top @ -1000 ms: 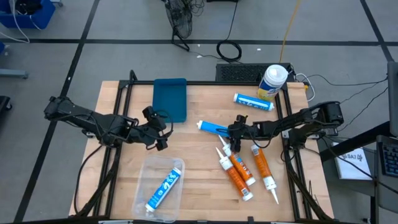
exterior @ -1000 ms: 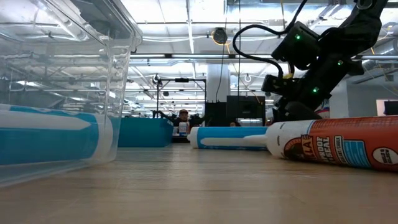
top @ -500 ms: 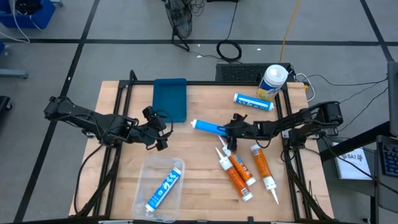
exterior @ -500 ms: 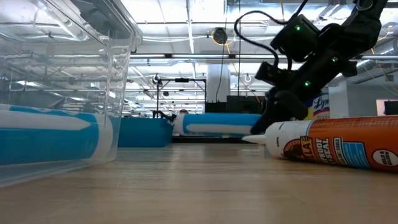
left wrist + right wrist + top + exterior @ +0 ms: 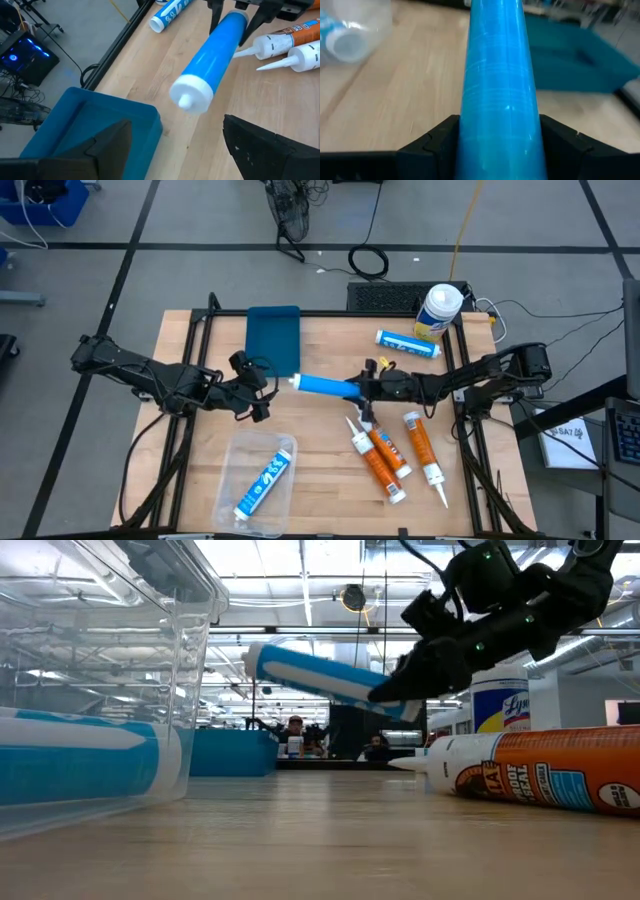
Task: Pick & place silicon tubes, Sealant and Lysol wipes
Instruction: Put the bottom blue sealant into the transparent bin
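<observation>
Wooden table (image 5: 320, 430): right gripper (image 5: 368, 390) clenches blue tube (image 5: 322, 386), lifted clear per low view. Left gripper (image 5: 260, 390) spread, idle. Lysol wipes (image 5: 439, 310) at rear corner. Orange tubes (image 5: 383, 455) lie beneath.

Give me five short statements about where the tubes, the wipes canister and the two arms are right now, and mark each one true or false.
1. The right gripper holds a blue tube clear of the table. True.
2. The Lysol wipes lie on their side in the middle of the table. False: the canister stands upright at the table's far right corner.
3. The clear bin holds one blue-and-white tube. True.
4. The left gripper is clamped on an orange tube. False: its jaws are open and empty, near the blue tray.
5. All the orange tubes are in the blue tray. False: they lie on the table.
</observation>
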You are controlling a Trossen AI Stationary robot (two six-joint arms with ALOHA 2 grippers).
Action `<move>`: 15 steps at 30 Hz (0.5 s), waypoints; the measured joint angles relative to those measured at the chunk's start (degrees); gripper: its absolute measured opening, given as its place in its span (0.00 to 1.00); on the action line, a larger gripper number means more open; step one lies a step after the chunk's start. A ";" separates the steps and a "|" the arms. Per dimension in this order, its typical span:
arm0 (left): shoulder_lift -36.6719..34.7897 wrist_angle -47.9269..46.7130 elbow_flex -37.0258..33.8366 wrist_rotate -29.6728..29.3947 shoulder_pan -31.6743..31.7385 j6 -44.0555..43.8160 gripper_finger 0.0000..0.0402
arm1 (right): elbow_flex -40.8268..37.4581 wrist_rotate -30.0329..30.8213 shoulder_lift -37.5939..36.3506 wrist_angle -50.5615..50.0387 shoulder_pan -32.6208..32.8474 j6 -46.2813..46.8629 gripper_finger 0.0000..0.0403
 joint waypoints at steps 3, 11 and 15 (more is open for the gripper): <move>0.00 0.05 0.00 0.00 0.00 0.00 0.79 | 0.00 0.02 0.00 4.37 0.00 -2.53 0.52; 0.00 0.27 0.00 -0.02 0.00 0.17 0.77 | 0.02 -0.14 -0.04 13.60 0.00 -8.94 0.52; 0.00 4.74 0.00 -0.04 0.07 1.07 0.76 | 0.02 -2.55 -0.04 16.41 -0.09 -10.28 0.52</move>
